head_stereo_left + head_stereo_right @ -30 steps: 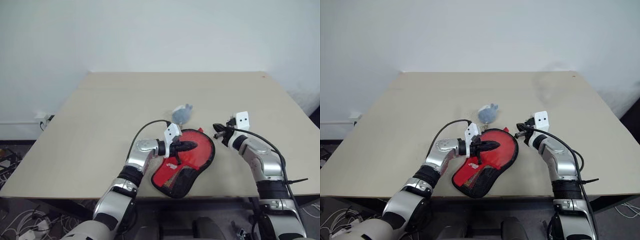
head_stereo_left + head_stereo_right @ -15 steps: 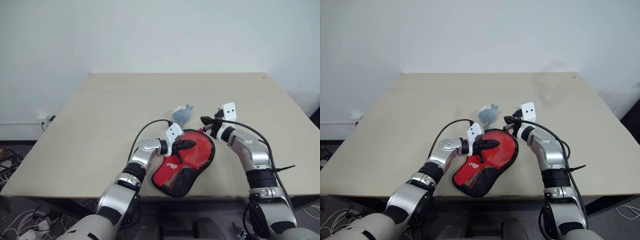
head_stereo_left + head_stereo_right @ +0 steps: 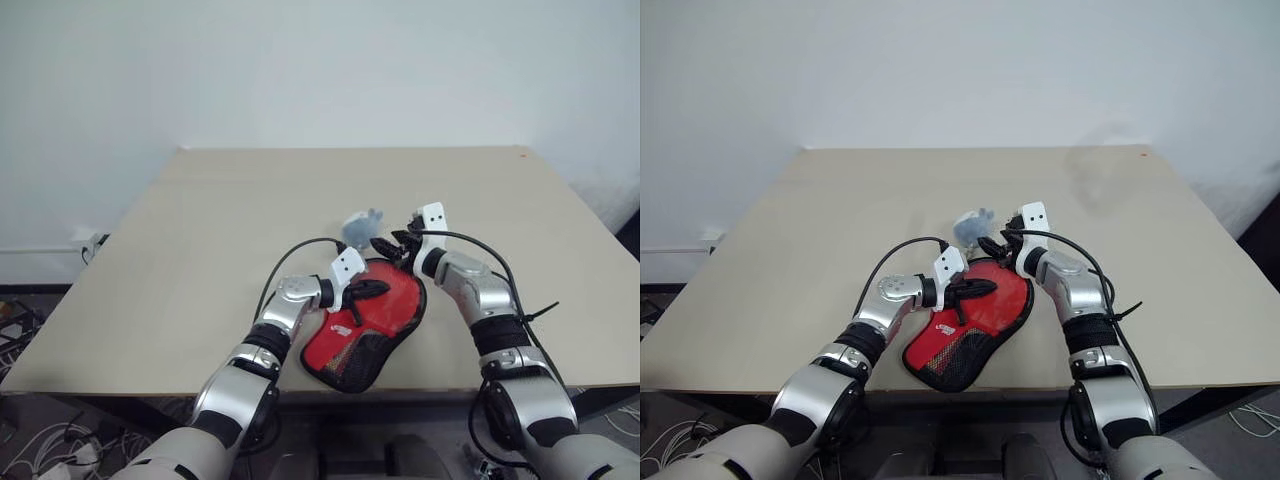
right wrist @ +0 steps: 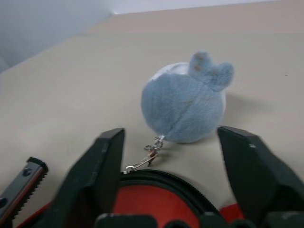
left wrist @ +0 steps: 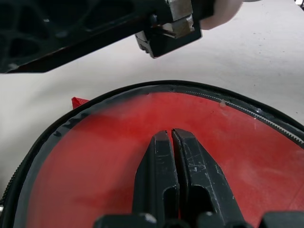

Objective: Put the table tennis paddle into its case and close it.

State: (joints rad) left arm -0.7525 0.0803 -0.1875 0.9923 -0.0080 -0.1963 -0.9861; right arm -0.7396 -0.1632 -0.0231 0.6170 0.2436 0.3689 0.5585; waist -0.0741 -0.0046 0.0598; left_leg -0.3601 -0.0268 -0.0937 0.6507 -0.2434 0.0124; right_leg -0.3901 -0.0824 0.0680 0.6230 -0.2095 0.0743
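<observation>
Desk (image 3: 200,220): tan, flat, with a white wall behind the far edge.
Case (image 3: 375,345): lies flat near the near edge, about the middle of the desk; clear window up, black mesh at the narrow end, which points to the near edge.
Paddle (image 3: 395,300): inside the case, red face seen through the window; small white mark on the red close to the mesh. A bit of red sticks out past the rim on the far side, seen from the left wrist.
Puff (image 4: 187,99): grey-blue, round, with two little ears; sits on the desk just past the far rim of the case, joined to it by a short silver chain (image 4: 145,156).
Left gripper (image 5: 171,135): jaws clenched tight, with nothing between them; tips rest on the clear window over the red face, pointing to the right.
Right gripper (image 4: 171,142): jaws spread wide, grasping nothing; sits at the far rim of the case, with the puff and chain just ahead between the two fingers.
Cable (image 3: 290,260): black, loops up from the left arm.
</observation>
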